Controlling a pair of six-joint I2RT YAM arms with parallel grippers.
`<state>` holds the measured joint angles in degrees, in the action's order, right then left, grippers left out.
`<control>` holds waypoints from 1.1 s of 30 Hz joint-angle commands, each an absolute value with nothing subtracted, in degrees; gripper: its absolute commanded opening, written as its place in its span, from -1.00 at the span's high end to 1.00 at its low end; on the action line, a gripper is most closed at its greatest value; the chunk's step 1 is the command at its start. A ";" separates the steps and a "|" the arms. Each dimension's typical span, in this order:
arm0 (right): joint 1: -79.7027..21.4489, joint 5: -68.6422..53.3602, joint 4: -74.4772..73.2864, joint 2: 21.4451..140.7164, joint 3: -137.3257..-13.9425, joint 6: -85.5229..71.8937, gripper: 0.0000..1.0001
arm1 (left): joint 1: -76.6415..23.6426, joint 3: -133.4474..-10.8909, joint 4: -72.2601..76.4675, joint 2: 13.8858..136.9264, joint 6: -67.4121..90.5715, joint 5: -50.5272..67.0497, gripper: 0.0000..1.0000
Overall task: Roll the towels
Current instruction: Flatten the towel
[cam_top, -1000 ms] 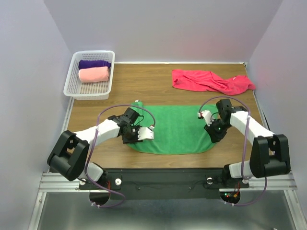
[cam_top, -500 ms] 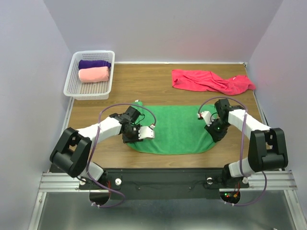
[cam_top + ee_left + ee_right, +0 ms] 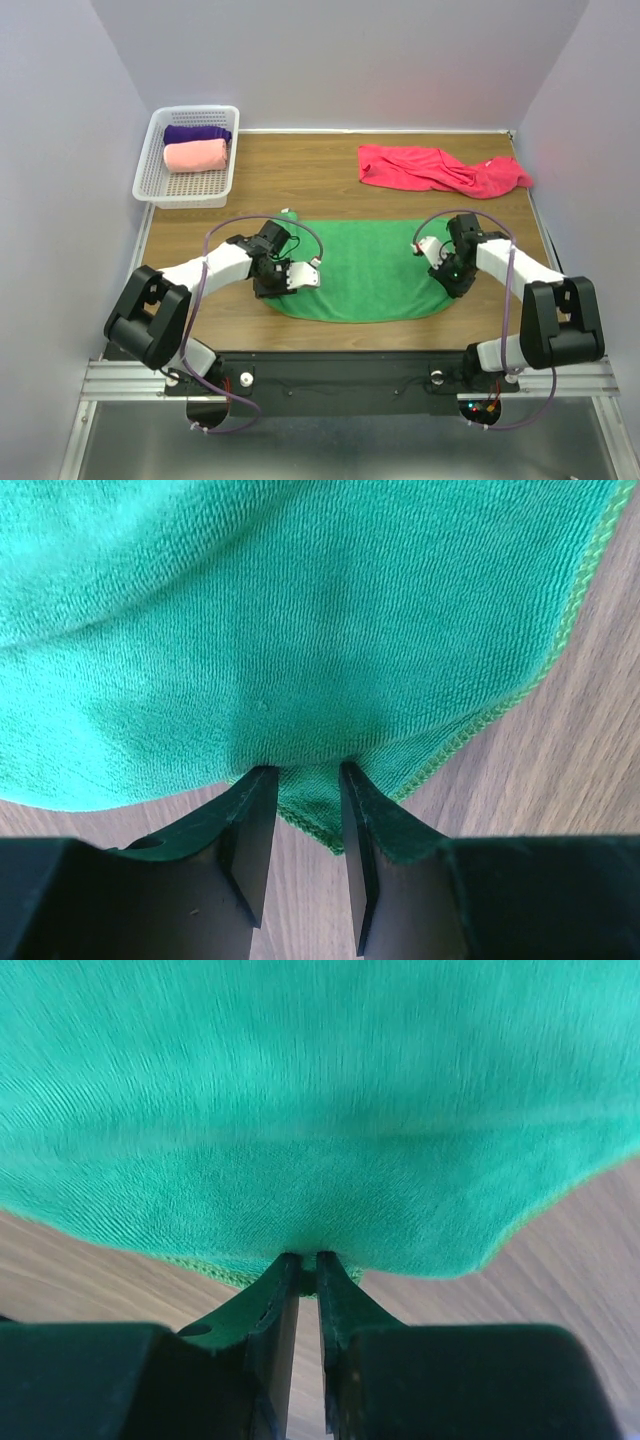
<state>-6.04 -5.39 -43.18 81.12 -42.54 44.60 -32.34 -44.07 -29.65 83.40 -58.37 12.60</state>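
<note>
Left gripper: pinched a fold at the left-end edge of green towel | right gripper: jaws nearly together, apparently nipping the right-end hem, view blurred | towel: flat on table, long axis left-right, spanning between both grippers | each arm nearest its own end

Wood-grain table, brown, evenly lit. Plain pale lavender walls close it in at left, back and right. Slotted metal rail runs along the near edge, with a dull grey metal sheet below it.
</note>
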 commanded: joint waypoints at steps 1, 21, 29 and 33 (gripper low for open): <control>-5.01 5.10 -50.33 79.29 -38.58 48.86 0.63 | -30.59 -41.75 -39.01 83.94 -59.06 9.84 0.15; -4.40 -13.62 -62.77 89.62 -79.68 42.48 -0.07 | -24.46 -60.97 -46.77 71.70 -54.07 14.32 -0.26; 2.80 -15.03 -55.55 106.33 -97.10 37.36 -0.26 | -13.10 -80.14 -40.35 92.78 -47.48 17.77 -0.21; 4.92 -14.42 -55.11 115.46 -104.67 37.17 -0.20 | -11.78 -88.04 -39.99 101.32 -46.24 16.08 -0.21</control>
